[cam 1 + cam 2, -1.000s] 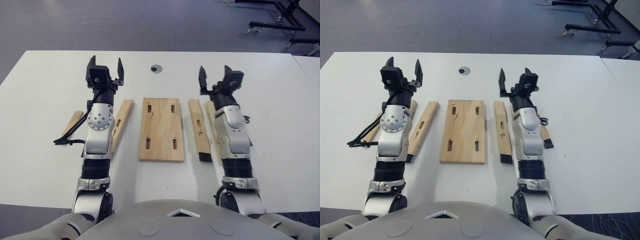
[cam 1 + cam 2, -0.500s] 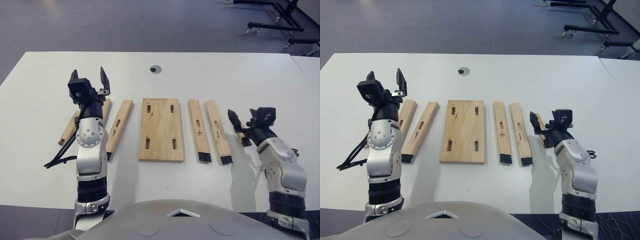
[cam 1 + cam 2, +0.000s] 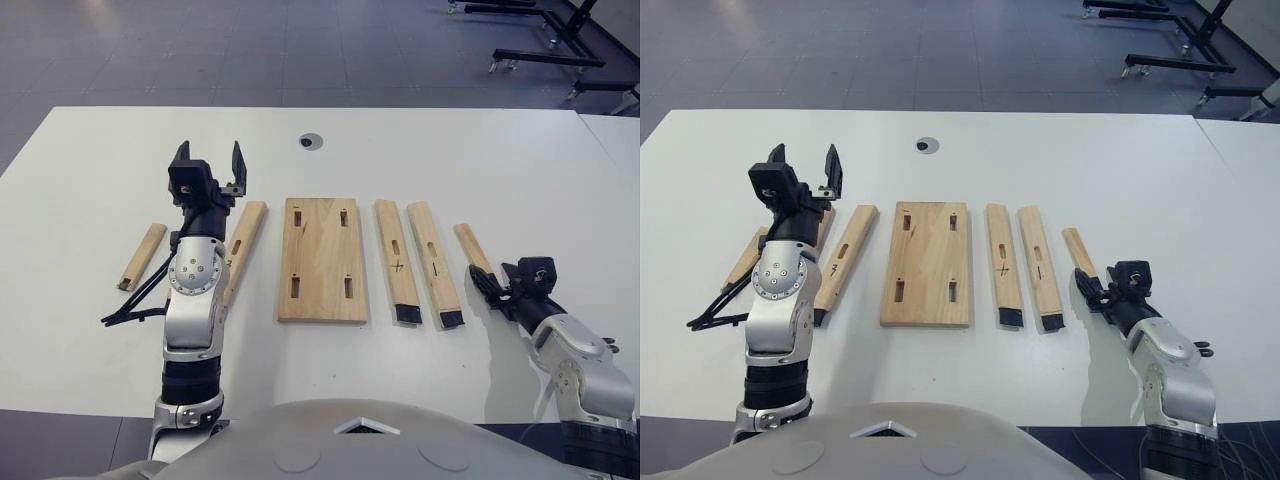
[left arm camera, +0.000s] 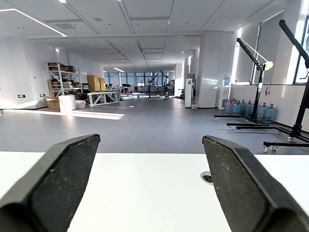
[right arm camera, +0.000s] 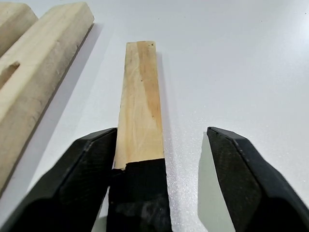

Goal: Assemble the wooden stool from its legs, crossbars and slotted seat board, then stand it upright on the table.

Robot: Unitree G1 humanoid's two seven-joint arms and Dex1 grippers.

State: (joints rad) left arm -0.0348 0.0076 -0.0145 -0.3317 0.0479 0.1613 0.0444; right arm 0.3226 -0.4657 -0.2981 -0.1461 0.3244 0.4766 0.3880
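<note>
Where the right gripper [image 5: 161, 154] sits low over the table [image 3: 450, 150], its fingers stand apart, straddling the black-tipped near end of a short crossbar [image 5: 140, 96]. One finger is close against the wood; contact can't be told. Bare tabletop lies to the bar's outer side; two slotted legs [image 3: 396, 260] lie flat on its inner side, then the seat board [image 3: 322, 258] at centre. The left gripper [image 3: 210, 165] is raised, fingers wide apart, above another leg [image 3: 243, 245].
</note>
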